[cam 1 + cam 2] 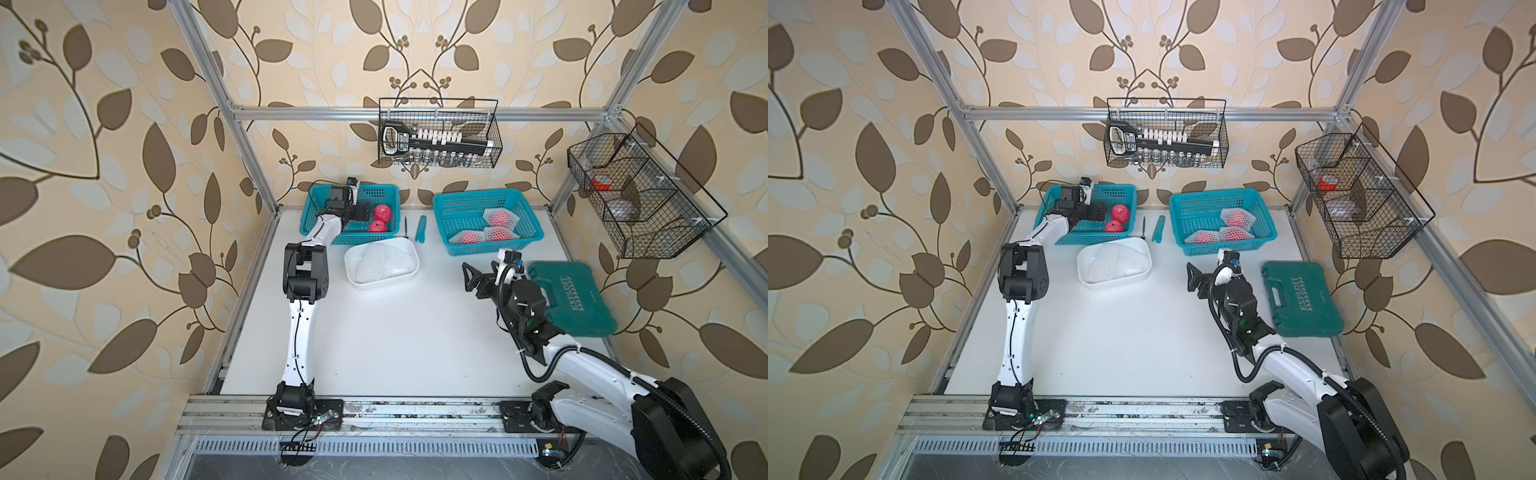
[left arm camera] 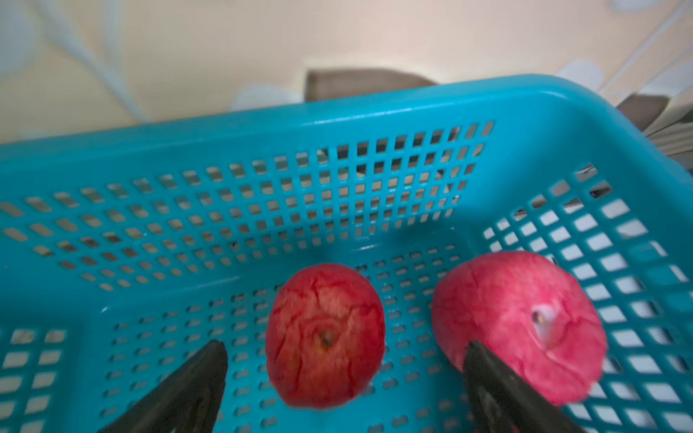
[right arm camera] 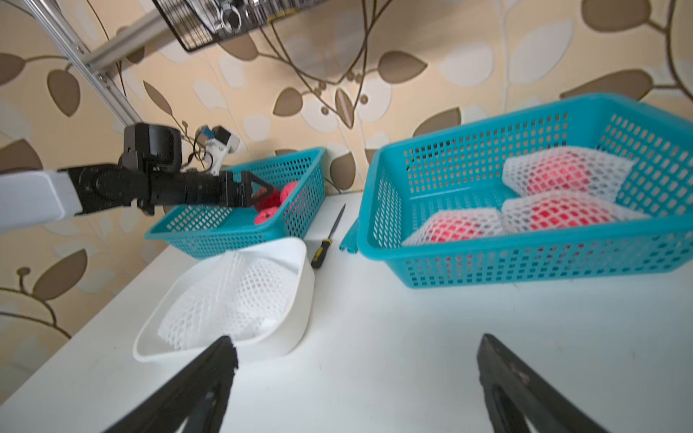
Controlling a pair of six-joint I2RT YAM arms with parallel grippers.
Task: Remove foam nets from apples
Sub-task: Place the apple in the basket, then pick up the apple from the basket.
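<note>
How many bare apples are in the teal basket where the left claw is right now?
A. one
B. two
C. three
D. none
C: the right wrist view shows three bare apples lying on the floor of the teal basket, none with a net on it. The left claw is open close to them and holds nothing.

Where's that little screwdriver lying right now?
In both top views the screwdriver lies on the white table between the two teal baskets, beside a teal strip, just behind the white tub.
</note>
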